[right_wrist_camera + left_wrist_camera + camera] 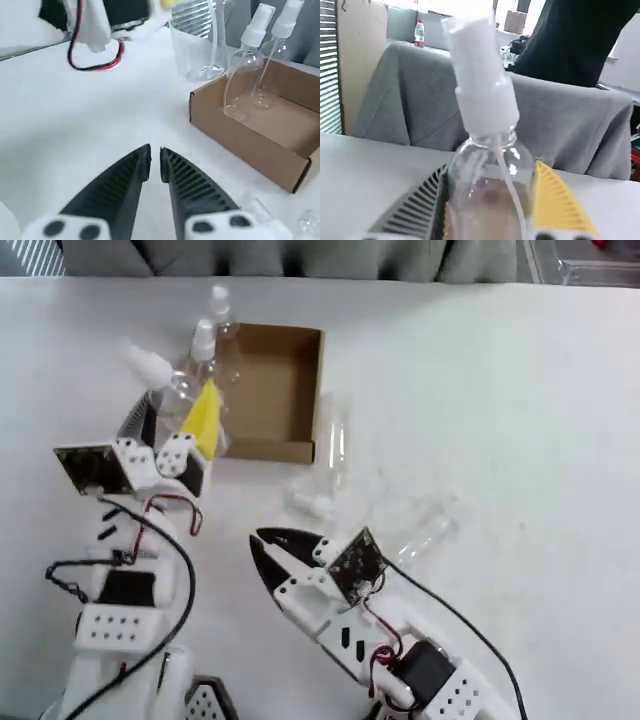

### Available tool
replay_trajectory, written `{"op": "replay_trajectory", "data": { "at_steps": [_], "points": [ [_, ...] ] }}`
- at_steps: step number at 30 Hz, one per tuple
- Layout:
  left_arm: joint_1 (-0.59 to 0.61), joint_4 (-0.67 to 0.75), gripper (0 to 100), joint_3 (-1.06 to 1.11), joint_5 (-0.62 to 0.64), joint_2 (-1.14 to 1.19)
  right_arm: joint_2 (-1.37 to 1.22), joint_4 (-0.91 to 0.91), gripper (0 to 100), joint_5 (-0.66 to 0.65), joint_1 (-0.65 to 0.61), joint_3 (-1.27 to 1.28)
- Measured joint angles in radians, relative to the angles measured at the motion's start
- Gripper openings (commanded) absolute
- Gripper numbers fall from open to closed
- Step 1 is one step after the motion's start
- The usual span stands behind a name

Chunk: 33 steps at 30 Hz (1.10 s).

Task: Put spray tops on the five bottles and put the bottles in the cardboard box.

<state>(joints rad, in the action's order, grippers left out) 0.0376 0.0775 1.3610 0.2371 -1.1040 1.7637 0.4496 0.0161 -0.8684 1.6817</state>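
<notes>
High view: left claw (178, 405) grips a capped bottle (168, 383), top tilted away from the cardboard box (268, 451) just beside it, toward the table's (500, 390) left edge; right claw (256, 538) closed, empty.

Left arm (115, 625) & right arm (320, 605): white, w/ black & red cables (170, 540). Left gripper (178, 405): yellow finger (555, 205) + grey ribbed one. Right gripper (155, 165): black ribbed fingers (120, 185), maybe circuit board (358, 562) behind.

- Bright, even light from overhead washes the white worktop (520, 400) almost blank in the high view
- Shadows on it are faint and soft-edged
- Glare burns out the room behind the grey sofa (390, 100)
- Small glints sit on the bottle (485, 175)
</notes>
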Motion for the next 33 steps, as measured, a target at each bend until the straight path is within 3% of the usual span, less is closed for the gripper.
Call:
{"op": "replay_trajectory", "data": {
  "at_steps": [7,15,33],
  "points": [
    [0.029,0.284,2,-0.003,0.0,0.313,0.0,0.0,1.5,0.0,0.064,0.0],
    [0.029,0.485,2,-0.02,-0.091,0.531,0.0,0.0,1.5,0.0,0.069,0.0],
    [0.029,0.517,2,-0.222,-0.098,0.832,0.0,0.0,1.5,0.0,0.066,0.0]
  ]
}}
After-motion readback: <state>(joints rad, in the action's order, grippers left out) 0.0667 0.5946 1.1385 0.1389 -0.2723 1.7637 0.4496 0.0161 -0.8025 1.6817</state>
